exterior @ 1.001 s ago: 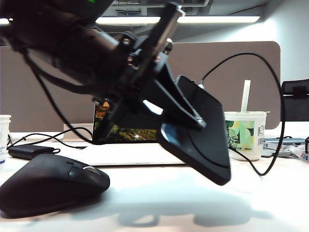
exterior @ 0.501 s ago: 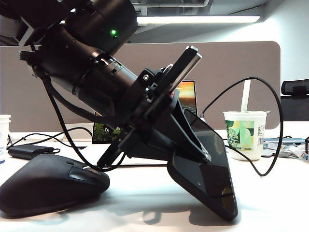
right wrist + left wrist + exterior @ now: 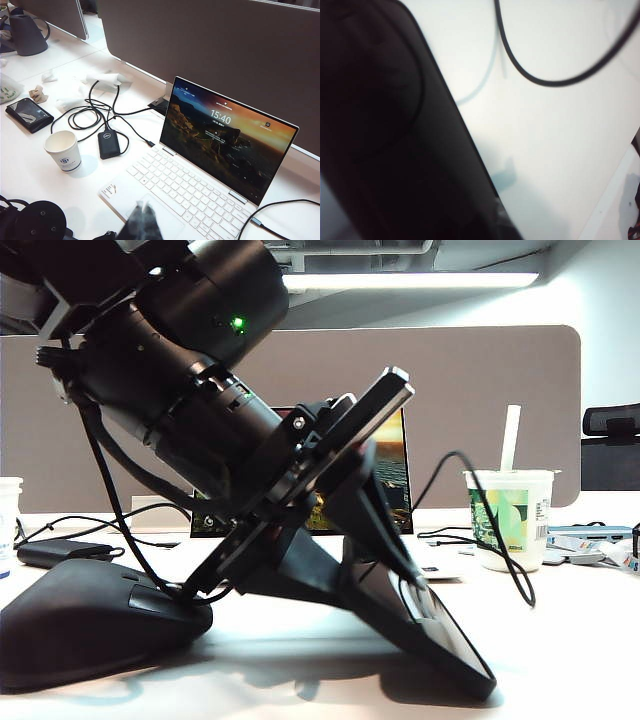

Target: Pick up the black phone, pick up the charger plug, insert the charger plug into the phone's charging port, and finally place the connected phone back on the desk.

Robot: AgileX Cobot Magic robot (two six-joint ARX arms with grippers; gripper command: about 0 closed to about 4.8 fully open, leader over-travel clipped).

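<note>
The black phone (image 3: 440, 635) leans on the white desk (image 3: 570, 660), lower end down, upper end raised. My left gripper (image 3: 385, 570) reaches down from the upper left, and its fingers (image 3: 390, 540) stand on either side of the phone. Whether they still press it does not show. A thin black cable (image 3: 505, 550) loops from the phone's raised end; the charger plug is hidden behind the finger. In the left wrist view the phone (image 3: 385, 140) fills one side and the cable (image 3: 545, 81) curves over the desk (image 3: 545, 160). My right gripper (image 3: 145, 215) hangs shut over the laptop's trackpad, holding nothing.
A black mouse (image 3: 90, 625) lies close beside the left arm. The open laptop (image 3: 220, 155) stands behind, with a power brick (image 3: 108, 143), a paper cup (image 3: 62, 150) and coiled cables (image 3: 85, 115) beside it. A lidded cup with a straw (image 3: 508, 515) stands at the right.
The left arm has come down with the phone. The phone's lower end now rests on the desk and it lies flatter. The cable loop has sunk with it. The right arm kept still.
</note>
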